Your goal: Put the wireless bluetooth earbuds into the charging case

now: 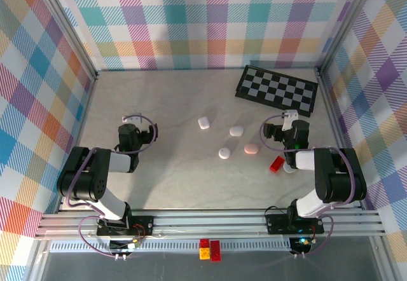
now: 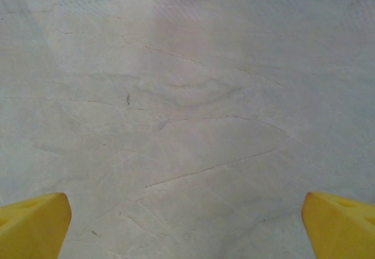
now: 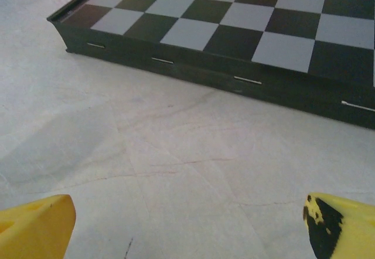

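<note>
Four small pebble-like charging cases lie shut in the middle of the table: a white case, a second white case, a third white case and a pale pink case. The earbuds are out of view. My left gripper rests low at the left, well apart from the cases; in the left wrist view it stands open over bare table, its yellow fingertips far apart. My right gripper sits just right of the pink case, and in the right wrist view it is open and holds nothing.
A black-and-white chessboard lies at the back right, straight ahead of the right gripper. A red block lies beside the right arm. Red and yellow bricks sit below the front rail. Checked walls enclose the table.
</note>
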Robot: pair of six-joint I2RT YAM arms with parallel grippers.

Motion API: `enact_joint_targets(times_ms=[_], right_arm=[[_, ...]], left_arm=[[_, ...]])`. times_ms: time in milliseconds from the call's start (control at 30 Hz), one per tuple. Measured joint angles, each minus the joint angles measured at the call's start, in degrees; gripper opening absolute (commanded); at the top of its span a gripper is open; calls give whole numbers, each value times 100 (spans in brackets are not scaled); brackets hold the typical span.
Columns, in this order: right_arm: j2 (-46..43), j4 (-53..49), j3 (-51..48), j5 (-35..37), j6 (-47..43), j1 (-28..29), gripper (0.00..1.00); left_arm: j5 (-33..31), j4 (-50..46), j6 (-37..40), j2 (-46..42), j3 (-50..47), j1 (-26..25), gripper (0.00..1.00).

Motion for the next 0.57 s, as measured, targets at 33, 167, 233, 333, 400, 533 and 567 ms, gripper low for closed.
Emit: enact_joint_targets(times_ms=[33,167,233,333,400,533,567], right_arm=[[0,33,0,-17,11,0,99],[0,48,0,-39,17,0,99],[0,52,0,-44,20,0,99],[0,70,0,-59,22,0,99],[0,83,0,-61,37,0,99],[0,87,0,-61,44,0,99],[0,87,0,-61,52,0,99]], left_arm=[[0,-9,0,0,0,0,100],[2,-9,0,0,0,0,100],[2,-9,0,0,0,0,100],[74,-13,2,0,0,0,100],[105,-22,0,0,0,0,100],[144,-22,0,0,0,0,100],[146,-22,0,0,0,0,100]])
